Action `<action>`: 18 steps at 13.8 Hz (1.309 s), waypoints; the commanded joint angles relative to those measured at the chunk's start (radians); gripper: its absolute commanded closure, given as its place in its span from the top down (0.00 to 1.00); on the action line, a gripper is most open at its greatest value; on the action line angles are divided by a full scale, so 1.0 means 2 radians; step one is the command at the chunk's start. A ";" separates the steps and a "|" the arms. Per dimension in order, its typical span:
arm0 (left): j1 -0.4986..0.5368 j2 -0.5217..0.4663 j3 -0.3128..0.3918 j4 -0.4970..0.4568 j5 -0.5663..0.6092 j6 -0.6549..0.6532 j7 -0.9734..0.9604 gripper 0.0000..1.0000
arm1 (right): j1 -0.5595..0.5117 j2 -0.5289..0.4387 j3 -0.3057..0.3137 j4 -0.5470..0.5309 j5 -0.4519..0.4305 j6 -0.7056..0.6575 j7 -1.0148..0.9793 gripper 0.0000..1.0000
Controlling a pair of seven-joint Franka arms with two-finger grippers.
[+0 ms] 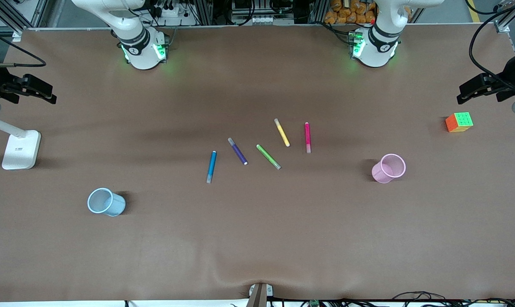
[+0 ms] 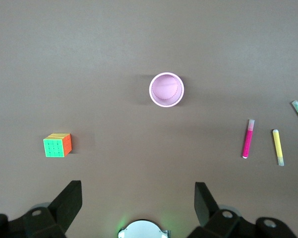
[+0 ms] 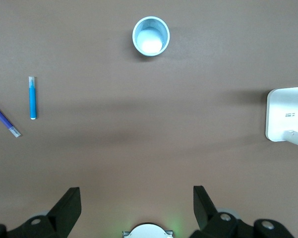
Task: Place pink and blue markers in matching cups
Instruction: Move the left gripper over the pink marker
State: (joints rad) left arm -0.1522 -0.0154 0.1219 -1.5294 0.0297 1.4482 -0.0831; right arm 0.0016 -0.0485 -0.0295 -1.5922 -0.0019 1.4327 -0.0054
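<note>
The pink marker (image 1: pixel 307 137) (image 2: pixel 247 139) and the blue marker (image 1: pixel 211 166) (image 3: pixel 32 97) lie flat in a fan of several markers mid-table. The pale pink cup (image 1: pixel 389 168) (image 2: pixel 166 89) stands upright toward the left arm's end. The pale blue cup (image 1: pixel 106 202) (image 3: pixel 150 35) stands upright toward the right arm's end, nearer the front camera. My left gripper (image 2: pixel 138 187) hangs high over the table near its own base, open and empty. My right gripper (image 3: pixel 137 192) hangs the same way over its base, open and empty. Both hands show in the front view.
Purple (image 1: pixel 238 151), green (image 1: pixel 268 156) and yellow (image 1: pixel 282 132) markers lie between the blue and pink ones. A colourful cube (image 1: pixel 459 122) sits near the left arm's end. A white lamp base (image 1: pixel 21 149) stands at the right arm's end. My black grippers overhang both table ends.
</note>
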 commanded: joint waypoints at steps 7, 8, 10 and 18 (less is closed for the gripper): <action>-0.002 0.009 -0.006 0.015 0.004 -0.012 0.009 1.00 | -0.001 -0.009 -0.001 -0.007 -0.007 -0.001 -0.015 1.00; -0.004 0.011 -0.007 0.011 0.002 -0.022 0.003 1.00 | -0.001 -0.009 -0.001 -0.007 -0.007 -0.001 -0.015 1.00; -0.013 0.027 -0.013 0.008 -0.002 -0.028 -0.010 1.00 | -0.001 -0.009 -0.001 -0.007 -0.007 -0.001 -0.015 1.00; -0.017 0.120 -0.063 -0.003 -0.044 -0.002 -0.070 1.00 | -0.001 -0.008 -0.001 -0.007 -0.007 0.001 -0.016 1.00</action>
State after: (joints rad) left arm -0.1872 0.1704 0.0190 -1.5483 -0.0347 1.4256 -0.1788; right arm 0.0013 -0.0484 -0.0328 -1.5927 -0.0019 1.4320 -0.0262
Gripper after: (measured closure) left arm 0.000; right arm 0.000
